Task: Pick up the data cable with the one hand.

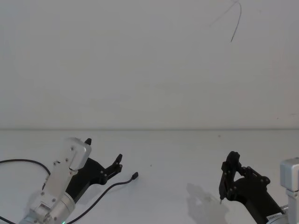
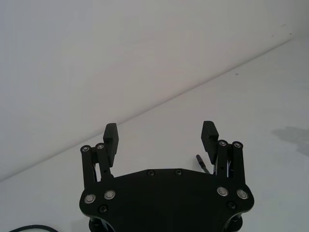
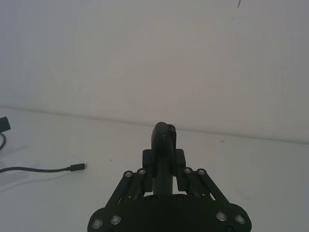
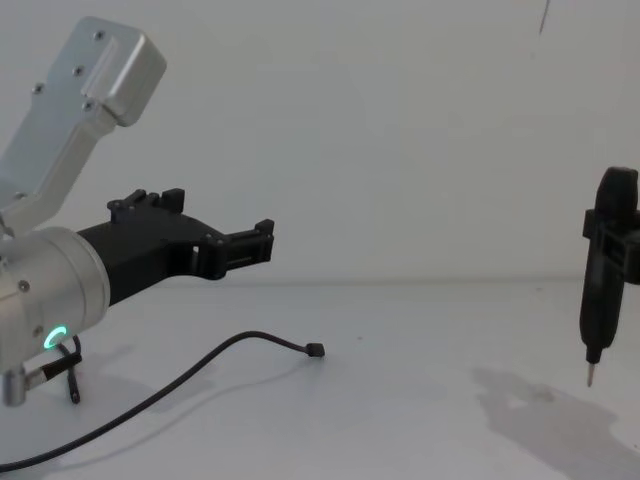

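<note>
Saw a long, thin black data cable (image 3: 48,168) lying loose on the white table (image 1: 187,154), curving to a small black plug (image 1: 134,176) with a short metal tip. Found the left gripper (image 1: 103,150) raised above the cable, just left of its plug, jaws spread wide and holding nothing, one finger (image 2: 209,135) near the plug but apart from it. Noted a green ring (image 4: 55,338) glowing on its silver wrist, near the cable's trailing length. Saw bare table beyond and right of the plug. Found the right gripper (image 3: 164,134) well apart from the cable, fingers closed on a black pen-like tool.
</note>
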